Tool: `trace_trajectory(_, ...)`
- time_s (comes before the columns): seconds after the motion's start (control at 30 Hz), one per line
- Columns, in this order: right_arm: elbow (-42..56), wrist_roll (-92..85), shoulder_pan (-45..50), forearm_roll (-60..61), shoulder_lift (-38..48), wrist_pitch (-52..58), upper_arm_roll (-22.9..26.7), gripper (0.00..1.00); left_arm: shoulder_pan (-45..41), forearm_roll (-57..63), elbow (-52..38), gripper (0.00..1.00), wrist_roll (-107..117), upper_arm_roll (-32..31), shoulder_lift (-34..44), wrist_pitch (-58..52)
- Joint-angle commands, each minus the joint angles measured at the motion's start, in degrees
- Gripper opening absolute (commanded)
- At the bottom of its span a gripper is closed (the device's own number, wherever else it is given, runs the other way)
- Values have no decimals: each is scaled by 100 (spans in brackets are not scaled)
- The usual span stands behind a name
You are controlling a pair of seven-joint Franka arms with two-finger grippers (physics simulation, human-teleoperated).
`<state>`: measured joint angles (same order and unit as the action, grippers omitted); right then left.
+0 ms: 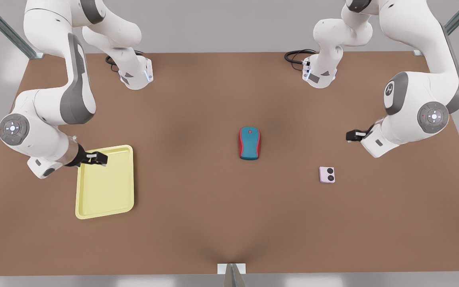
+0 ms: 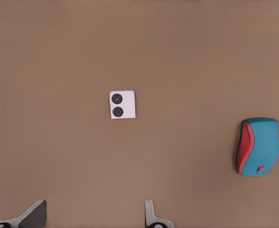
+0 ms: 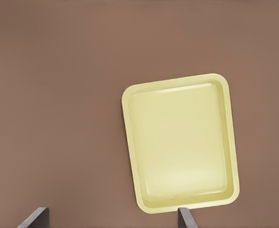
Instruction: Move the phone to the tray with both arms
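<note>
The pale pink phone lies flat on the brown table toward the front view's right, its two black circles facing up. My left gripper hangs open above the table, a little behind and to the right of the phone, holding nothing. The pale yellow tray lies empty at the front view's left. Over the tray's far edge hovers my right gripper, open and empty.
A teal-and-red mouse sits mid-table between phone and tray. Both arm bases stand at the table's far edge with black cables beside them. Bare brown table lies between the mouse and the tray.
</note>
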<state>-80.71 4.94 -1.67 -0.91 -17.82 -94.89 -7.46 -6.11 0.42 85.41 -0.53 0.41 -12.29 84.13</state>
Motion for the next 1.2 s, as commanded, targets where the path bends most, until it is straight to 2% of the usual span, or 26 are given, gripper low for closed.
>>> trace_trajectory(0.0, 2, 244, 0, 3, 7, -381, -1, 100, -4, 19, 20, 100, 185, 3, -10, 280)
trace_trajectory(0.07, 2, 235, 0, 3, 7, -381, -1, 100, 5, 28, 142, 100, 203, 3, -370, 613)
trace_trajectory(0.1, 2, 244, 0, 3, 7, -381, -1, 100, 31, 28, 310, 100, 203, 3, -774, 1114)
trace_trajectory(0.2, 2, 244, 0, 12, 7, -381, -1, 100, 66, -33, 1540, 100, 203, 2, -1381, 3495)
trace_trajectory(0.27, 2, 244, 0, 12, -2, -381, -1, 100, 101, -42, 1848, 100, 36, -6, -1812, 4454)
trace_trajectory(0.57, 2, 244, 9, 12, -28, -372, -1, 100, 198, -16, 2358, 100, -210, -6, -2128, 5333)
trace_trajectory(1.03, 2, 244, 9, 12, -28, -381, -1, 100, 128, -33, 2490, 100, -131, -15, -2286, 5360)
trace_trajectory(1.07, 2, 235, 9, 12, -28, -381, -1, 100, 128, -33, 2481, 90, -123, -15, -2287, 5351)
trace_trajectory(1.1, 2, 235, 9, 12, -28, -381, -1, 100, 136, -33, 2481, 69, -114, -15, -2286, 5342)
trace_trajectory(1.13, 2, 244, 9, 12, -28, -381, -1, 100, 128, -33, 2481, 61, -96, -15, -2278, 5342)
trace_trajectory(1.17, 2, 235, 9, 12, -28, -372, -1, 100, 136, -33, 2481, 63, -96, -15, -2287, 5342)
